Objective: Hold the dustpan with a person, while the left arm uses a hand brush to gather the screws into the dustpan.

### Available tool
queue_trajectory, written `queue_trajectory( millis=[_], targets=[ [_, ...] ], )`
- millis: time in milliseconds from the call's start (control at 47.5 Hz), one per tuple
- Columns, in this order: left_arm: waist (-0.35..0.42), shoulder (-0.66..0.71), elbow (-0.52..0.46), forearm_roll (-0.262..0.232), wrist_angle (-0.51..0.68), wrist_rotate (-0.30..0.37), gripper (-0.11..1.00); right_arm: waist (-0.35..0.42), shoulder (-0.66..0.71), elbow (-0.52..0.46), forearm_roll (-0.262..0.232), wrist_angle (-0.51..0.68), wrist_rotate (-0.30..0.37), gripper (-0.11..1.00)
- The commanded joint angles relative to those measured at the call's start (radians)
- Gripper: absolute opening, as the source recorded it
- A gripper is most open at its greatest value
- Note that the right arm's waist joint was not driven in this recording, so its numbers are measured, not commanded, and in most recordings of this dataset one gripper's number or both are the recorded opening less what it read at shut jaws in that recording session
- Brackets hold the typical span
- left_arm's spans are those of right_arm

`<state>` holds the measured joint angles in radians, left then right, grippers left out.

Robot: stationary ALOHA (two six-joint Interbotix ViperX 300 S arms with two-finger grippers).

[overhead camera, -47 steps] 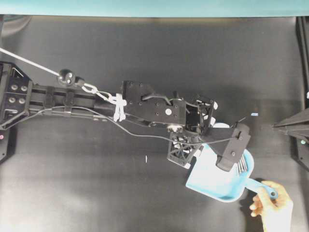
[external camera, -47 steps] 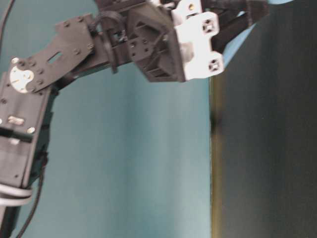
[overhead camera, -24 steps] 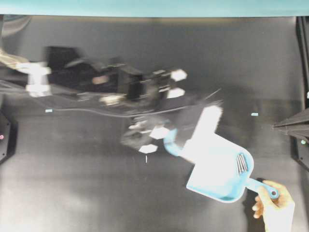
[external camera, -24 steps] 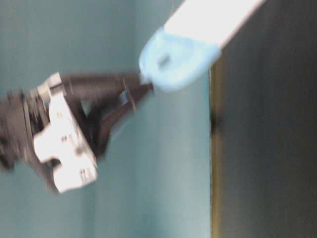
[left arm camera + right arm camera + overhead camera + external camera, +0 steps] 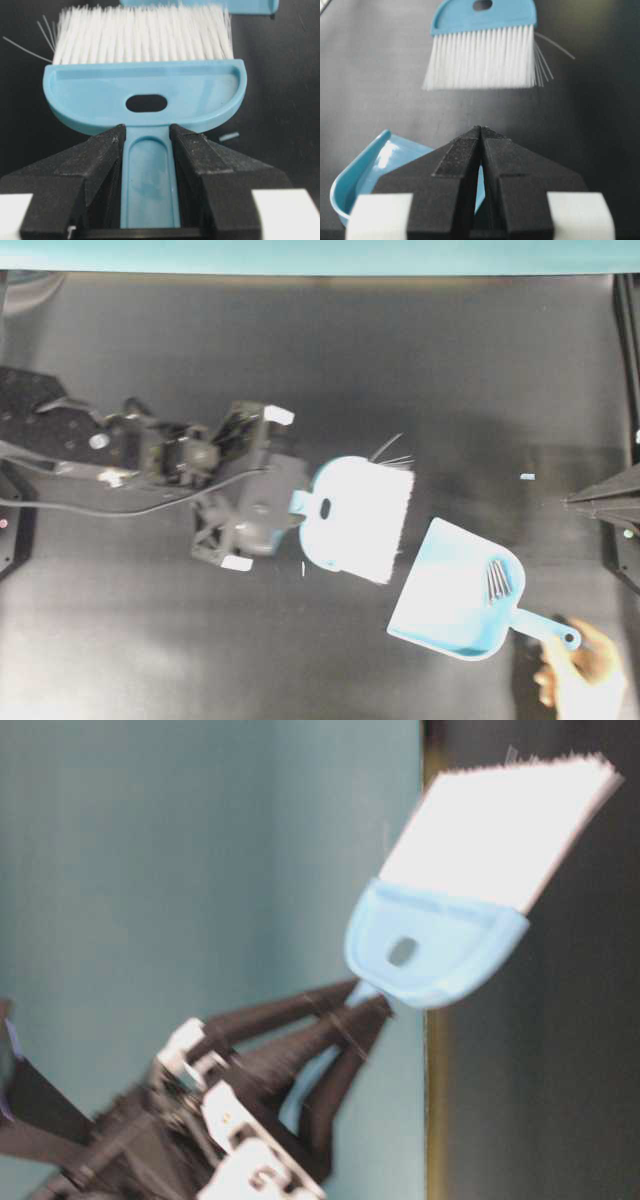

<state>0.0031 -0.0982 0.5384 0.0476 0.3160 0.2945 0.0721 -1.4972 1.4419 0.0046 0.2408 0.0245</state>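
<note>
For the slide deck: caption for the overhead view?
Left gripper holds light-blue white-bristled hand brush beside light-blue plastic dustpan.

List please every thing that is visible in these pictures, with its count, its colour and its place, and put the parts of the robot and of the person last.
dustpan: one, light blue, on the black table, lower right in the overhead view.
screws: a small silver cluster, exact count unclear, inside the dustpan near its handle end.
hand brush: one, light blue with white bristles, middle of the overhead view, apart from the dustpan.
small pale scrap: one, light blue, on the table right of the brush.
thin pale sliver: one, on the table below the brush; too small to identify.
left arm: one, black, reaching in from the left.
left pincer: black, shut on the brush handle.
right pincer: black, shut, empty, above the dustpan.
person's hand: one, bare, lower right corner, at the dustpan handle.
</note>
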Motion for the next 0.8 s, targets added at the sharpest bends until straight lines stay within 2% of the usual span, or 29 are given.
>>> queue_trajectory(
  millis=[0, 400, 779],
  targets=[
    [-0.002, -0.018, 0.035, 0.002, -0.034, -0.014, 0.31, 0.000, 0.003, -0.005, 0.002, -0.005, 0.006, 0.00],
    [0.009, -0.063, 0.175, 0.002, -0.195, -0.018, 0.30, 0.000, 0.003, -0.005, 0.002, -0.005, 0.006, 0.00],
    [0.011, -0.061, 0.195, 0.000, -0.288, -0.021, 0.30, 0.000, 0.003, -0.005, 0.002, -0.005, 0.006, 0.00]
  ],
)
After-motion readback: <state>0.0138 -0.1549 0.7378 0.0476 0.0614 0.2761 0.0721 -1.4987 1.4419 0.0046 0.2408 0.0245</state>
